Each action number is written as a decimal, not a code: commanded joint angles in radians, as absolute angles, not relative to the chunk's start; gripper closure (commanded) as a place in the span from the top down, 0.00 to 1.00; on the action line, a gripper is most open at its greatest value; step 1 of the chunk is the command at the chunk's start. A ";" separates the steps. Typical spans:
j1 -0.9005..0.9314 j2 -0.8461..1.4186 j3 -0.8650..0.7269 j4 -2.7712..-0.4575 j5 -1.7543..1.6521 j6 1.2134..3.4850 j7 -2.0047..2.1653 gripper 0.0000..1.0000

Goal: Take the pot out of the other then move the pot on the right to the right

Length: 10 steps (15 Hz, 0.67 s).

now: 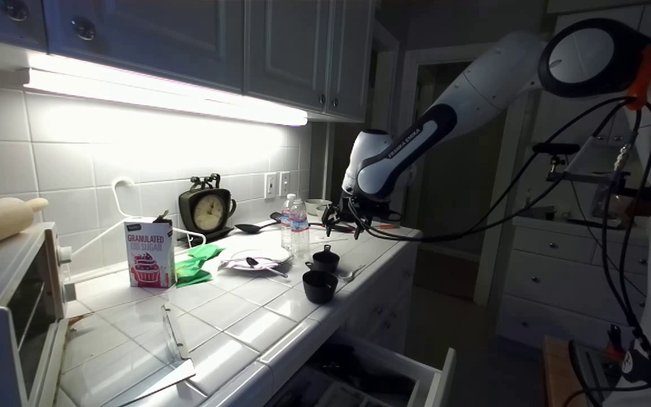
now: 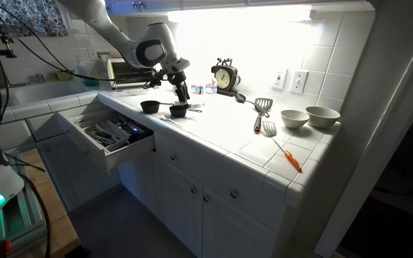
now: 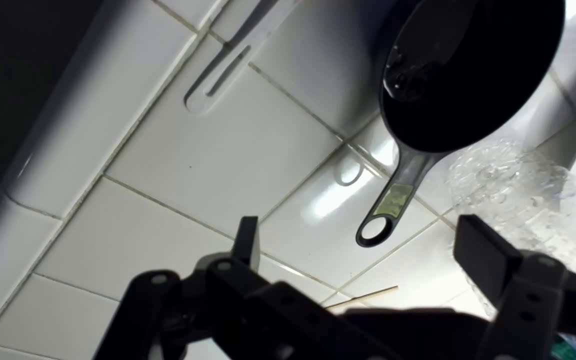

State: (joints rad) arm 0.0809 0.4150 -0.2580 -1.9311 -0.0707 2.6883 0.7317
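Observation:
Two small black pots stand apart on the white tiled counter, each with a handle. In an exterior view they are the left pot (image 2: 150, 107) and the right pot (image 2: 177, 112), whose handle points right. From the opposite end of the counter, the left pot (image 1: 320, 288) looks nearer and the right pot (image 1: 325, 262) stands just behind it. My gripper (image 1: 343, 230) hangs above the counter beyond the right pot. In the wrist view the gripper (image 3: 360, 227) is open, its fingers wide apart and holding nothing. The right pot (image 3: 473, 75) lies ahead, its handle (image 3: 408, 172) reaching toward the gap.
Clear water bottles (image 1: 299, 229) stand close to the pots, beside a white plate (image 1: 255, 260). A clear plastic utensil (image 3: 228, 70) lies near the counter edge. Two bowls (image 2: 294, 119) and an orange-handled spatula (image 2: 292, 160) sit farther right. Below, a drawer (image 2: 124, 157) is pulled out.

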 commanded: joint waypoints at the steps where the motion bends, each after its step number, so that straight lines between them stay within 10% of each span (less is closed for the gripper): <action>1: 0.083 0.472 -0.273 -1.900 -0.095 2.743 0.746 1.00; 10: 0.101 0.576 -0.314 -1.829 -0.065 2.832 0.771 1.00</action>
State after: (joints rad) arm 0.0825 0.5307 -0.2914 -1.8740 -0.0702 2.8002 0.7424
